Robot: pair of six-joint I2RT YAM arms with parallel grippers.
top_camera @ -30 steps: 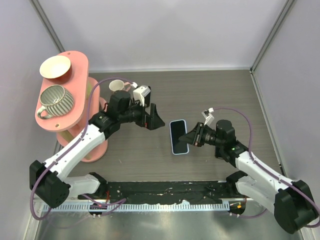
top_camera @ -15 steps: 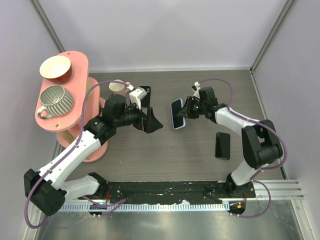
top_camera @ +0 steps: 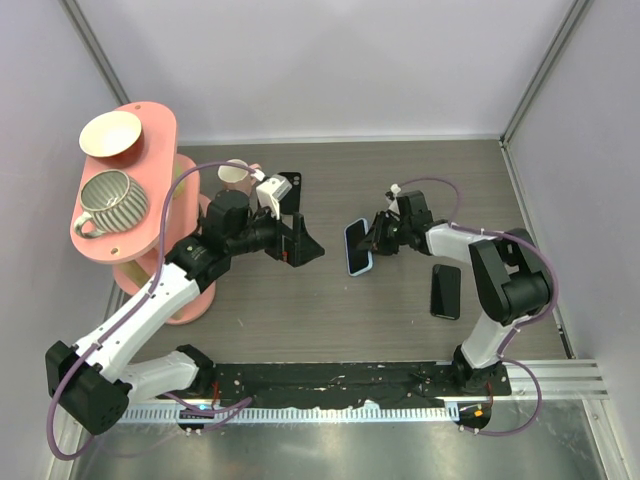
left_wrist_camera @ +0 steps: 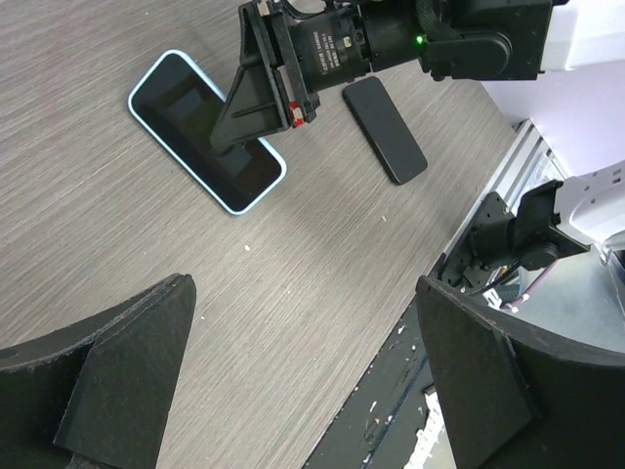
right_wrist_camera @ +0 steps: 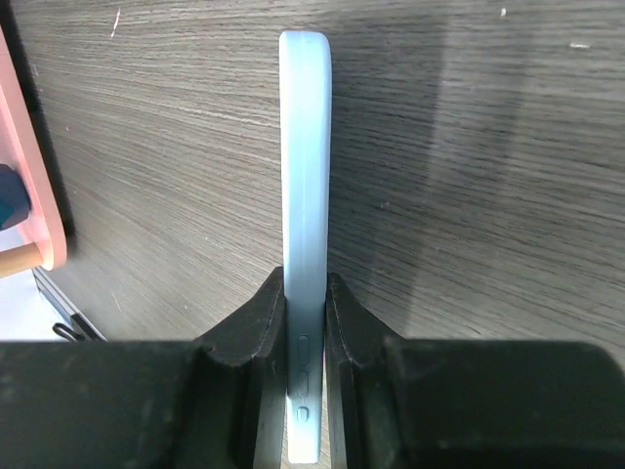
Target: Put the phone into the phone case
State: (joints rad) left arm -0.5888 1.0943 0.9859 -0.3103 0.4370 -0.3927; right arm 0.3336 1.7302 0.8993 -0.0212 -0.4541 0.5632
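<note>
Judging the step as transport: pinching the phone [top_camera: 358, 247] at its right edge with right gripper [top_camera: 377, 238], fingers closed on both faces, mid-table, screen upward; not telling whether it is clearing the wood. Holding left gripper [top_camera: 305, 240] spread wide, empty, left of the phone. Noting a second, black phone lying flat, right and nearer, apart from the phone. Next, likely needing a set-down flat mid-table, then a reach with right gripper to the black phone. Noting pink rack [top_camera: 150, 130] with cups far left, off the path; own right forearm crowding the black phone.
</note>
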